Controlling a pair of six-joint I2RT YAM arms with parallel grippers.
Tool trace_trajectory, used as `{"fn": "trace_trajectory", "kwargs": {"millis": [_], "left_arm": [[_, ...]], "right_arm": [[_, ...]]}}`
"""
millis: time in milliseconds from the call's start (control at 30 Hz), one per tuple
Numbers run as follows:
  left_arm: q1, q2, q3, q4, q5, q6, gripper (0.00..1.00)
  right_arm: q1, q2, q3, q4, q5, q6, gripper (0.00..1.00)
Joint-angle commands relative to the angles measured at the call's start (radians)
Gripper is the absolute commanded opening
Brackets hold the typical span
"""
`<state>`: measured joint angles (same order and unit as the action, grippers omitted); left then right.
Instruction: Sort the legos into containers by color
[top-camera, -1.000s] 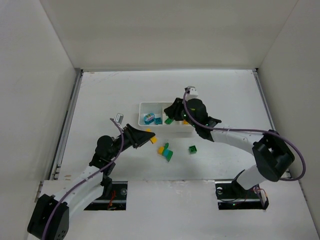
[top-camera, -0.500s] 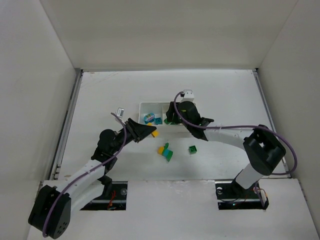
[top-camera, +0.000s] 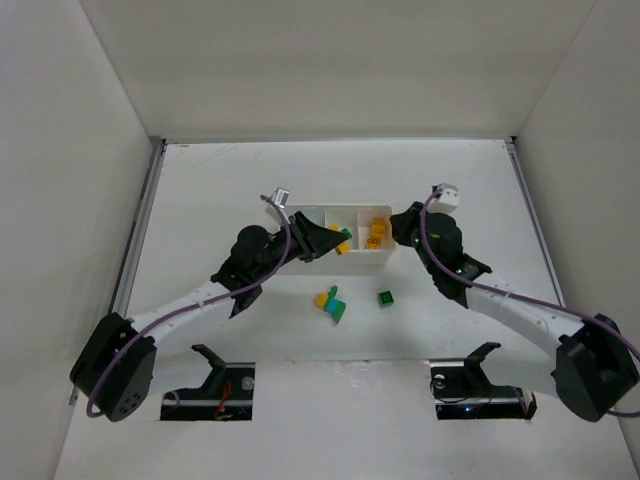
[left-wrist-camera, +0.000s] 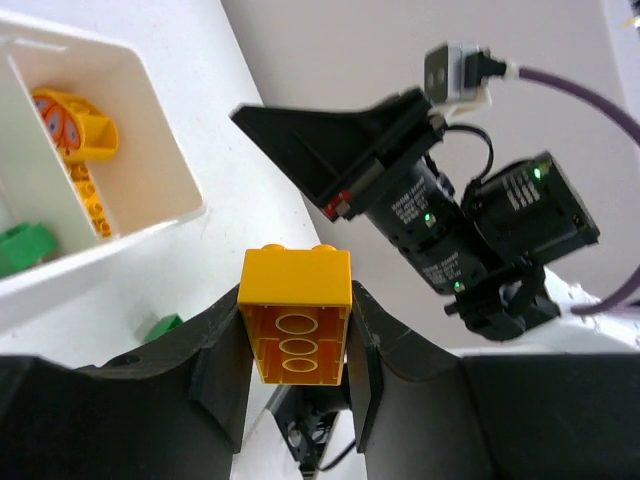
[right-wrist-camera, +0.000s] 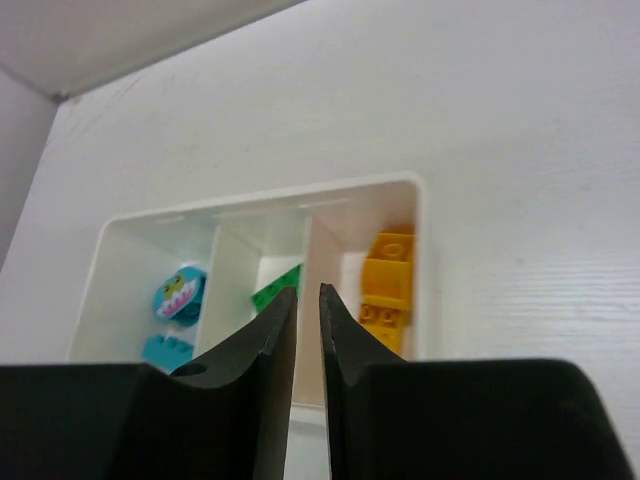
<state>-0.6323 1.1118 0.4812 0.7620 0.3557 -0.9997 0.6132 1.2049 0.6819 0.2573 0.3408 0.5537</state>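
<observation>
My left gripper is shut on a yellow-orange lego and holds it over the middle of the white three-compartment tray. In the left wrist view the lego sits between both fingers, hollow side toward the camera, with the tray's right end at the upper left. My right gripper is just right of the tray, shut and empty. The right wrist view shows teal legos in the left compartment, a green one in the middle and yellow ones in the right.
A cluster of a yellow, a teal and a green lego lies on the table in front of the tray. A single green lego lies to its right. White walls enclose the table.
My left gripper has carried the yellow lego up and to the right, from the tray's front left corner to over the tray. My right gripper has drawn back from over the tray to its right side.
</observation>
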Motion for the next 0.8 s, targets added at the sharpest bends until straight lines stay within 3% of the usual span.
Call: {"fn": "trace_trajectory", "kwargs": {"millis": [0,167,400,633,767], "left_arm": [[-0.057,0.086,0.146,-0.056,-0.099,0.136,0.19],[-0.118,0.262,0.351,-0.229,-0.237,0.265,0.18],[-0.195,0.502,0.614,-0.432,-0.409,0.435,0.18],[-0.229,0.648,0.741,-0.495,-0.489,0.509,0.20],[-0.231,0.692,0.774,-0.497,-0.504,0.518,0.27]], "right_arm": [[-0.056,-0.099,-0.097,0.026,0.040,0.054,0.20],[-0.091,-0.169,-0.197,0.052,0.075,0.104,0.25],[-0.088,-0.157,-0.209,0.074,0.078,0.107,0.31],[-0.091,-0.229,-0.232,0.068,0.081,0.107,0.41],[-0.088,-0.240,-0.232,0.068,0.083,0.104,0.47]]}}
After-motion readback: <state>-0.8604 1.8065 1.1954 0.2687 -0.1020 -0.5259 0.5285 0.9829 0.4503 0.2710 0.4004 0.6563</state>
